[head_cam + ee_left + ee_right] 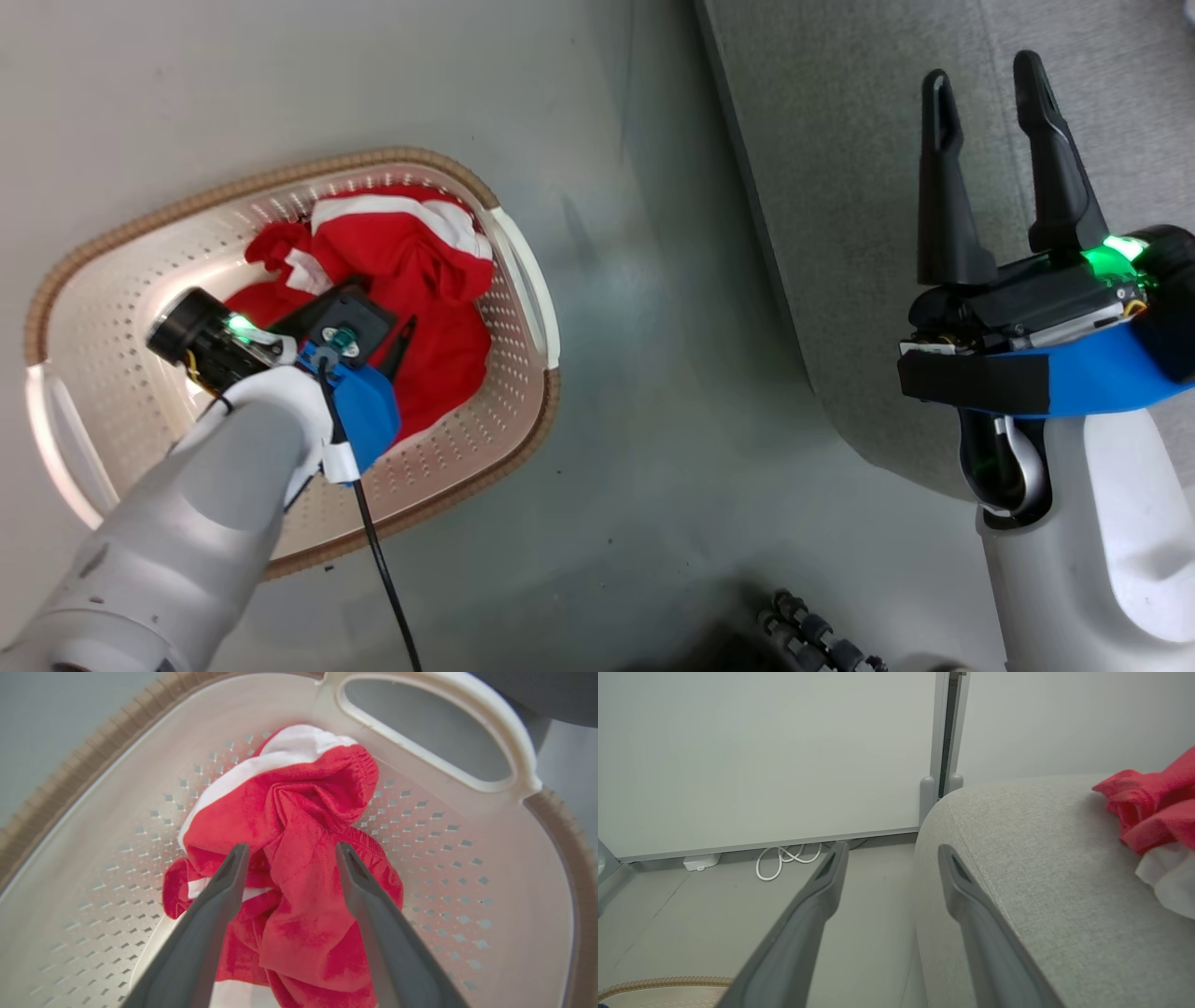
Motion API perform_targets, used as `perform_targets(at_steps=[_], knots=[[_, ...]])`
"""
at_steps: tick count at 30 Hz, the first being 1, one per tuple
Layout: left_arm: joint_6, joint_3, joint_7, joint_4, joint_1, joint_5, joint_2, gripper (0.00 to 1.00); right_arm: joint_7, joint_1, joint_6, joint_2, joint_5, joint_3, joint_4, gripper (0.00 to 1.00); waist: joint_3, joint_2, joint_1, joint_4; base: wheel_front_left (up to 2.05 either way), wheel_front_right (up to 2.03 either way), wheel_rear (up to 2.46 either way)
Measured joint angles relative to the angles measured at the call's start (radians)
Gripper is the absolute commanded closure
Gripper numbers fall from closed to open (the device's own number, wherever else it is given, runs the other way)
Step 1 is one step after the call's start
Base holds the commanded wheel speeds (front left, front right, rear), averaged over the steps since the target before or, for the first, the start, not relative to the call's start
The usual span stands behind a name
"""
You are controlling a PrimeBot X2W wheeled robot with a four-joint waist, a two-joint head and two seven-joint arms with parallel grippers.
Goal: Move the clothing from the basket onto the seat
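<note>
The basket [280, 177] stands on the floor at the left, with crumpled red and white clothing [420, 271] in its right half. My left arm reaches down into it. In the left wrist view the left gripper [292, 847] is open, its two fingers straddling a fold of the clothing [299, 812] just above the pile, near the basket's handle end [467, 882]. My right gripper [982, 73] is open and holds nothing above the front edge of the grey seat [840, 187]. Another red and white garment [1153, 807] lies on the seat [1041, 858], right of the right gripper [893, 847].
A strip of grey floor [644, 373] separates the basket from the seat. A black cable [383, 579] hangs from my left wrist. A white cord [784, 858] and a plug block [701, 861] lie by the wall. The basket's rim [658, 982] shows low in the right wrist view.
</note>
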Motion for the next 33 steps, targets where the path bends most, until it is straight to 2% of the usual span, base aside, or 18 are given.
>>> perform_targets(at_steps=[8, 17, 18, 19, 27, 33], knots=[[0.000, -0.099, 0.030, 0.037, -0.050, -0.057, 0.033, 0.00, 0.000, -0.018, 0.000, 0.000, 0.010, 0.012, -0.013, 0.00, 0.094, 0.0000, 0.0000, -0.017, 0.00, 0.00, 0.00], [0.000, -0.177, 0.048, 0.067, -0.073, -0.099, 0.030, 0.00, 0.000, -0.031, 0.000, 0.000, 0.018, 0.010, -0.018, 0.00, 0.148, 0.0000, 0.0000, -0.025, 0.00, 0.00, 0.00], [0.000, -0.181, 0.049, 0.069, -0.076, -0.105, 0.027, 0.56, 0.000, -0.031, 0.000, 0.000, 0.018, 0.009, -0.018, 0.00, 0.149, 0.0000, 0.0000, -0.023, 0.00, 0.00, 0.00], [0.000, -0.186, 0.049, 0.070, -0.079, -0.109, 0.025, 1.00, 0.000, -0.032, 0.000, 0.000, 0.018, 0.008, -0.018, 0.00, 0.150, 0.0000, -0.0001, -0.022, 0.00, 0.00, 0.00], [0.000, -0.209, 0.030, 0.076, -0.087, -0.149, 0.016, 1.00, 0.000, -0.039, 0.000, 0.000, 0.016, 0.003, -0.012, 0.00, 0.135, 0.0000, -0.0001, -0.015, 0.00, 0.00, 0.00], [0.000, -0.202, -0.010, 0.069, -0.086, -0.201, -0.015, 1.00, 0.000, -0.037, 0.000, 0.000, -0.002, -0.010, -0.002, 0.00, 0.098, 0.0000, -0.0001, 0.007, 0.00, 0.00, 0.00]])
